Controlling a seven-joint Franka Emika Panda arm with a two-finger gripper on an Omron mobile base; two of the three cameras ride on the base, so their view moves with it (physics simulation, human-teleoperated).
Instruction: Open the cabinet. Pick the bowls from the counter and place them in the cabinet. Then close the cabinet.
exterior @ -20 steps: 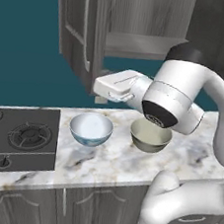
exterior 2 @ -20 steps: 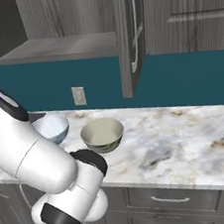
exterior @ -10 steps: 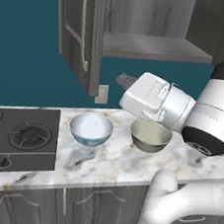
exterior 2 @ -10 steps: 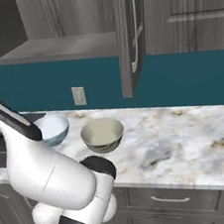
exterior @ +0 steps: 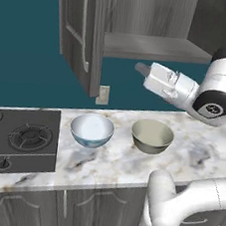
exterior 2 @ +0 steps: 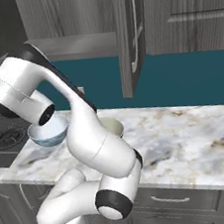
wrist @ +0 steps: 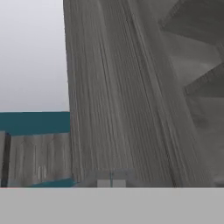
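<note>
The cabinet hangs above the counter with its left door swung open, and nothing shows on its floor board. A white bowl and a cream-olive bowl sit side by side on the marble. My gripper is shut and empty, held just under the cabinet's floor above the olive bowl, pointing left toward the open left door. In the hand view its tips are close to a wood-grain door face. From the right, my arm partly covers the white bowl and the olive bowl.
A black gas cooktop lies left of the bowls. The cabinet's right door is open too, and both doors jut out over the counter. A wall outlet sits behind the bowls. Bare marble stretches to the right.
My hand has lifted a little from above the bowls to just under the cabinet floor and shifted right; the wrist swung right. Bowls stayed put; the left door swung slightly further open.
</note>
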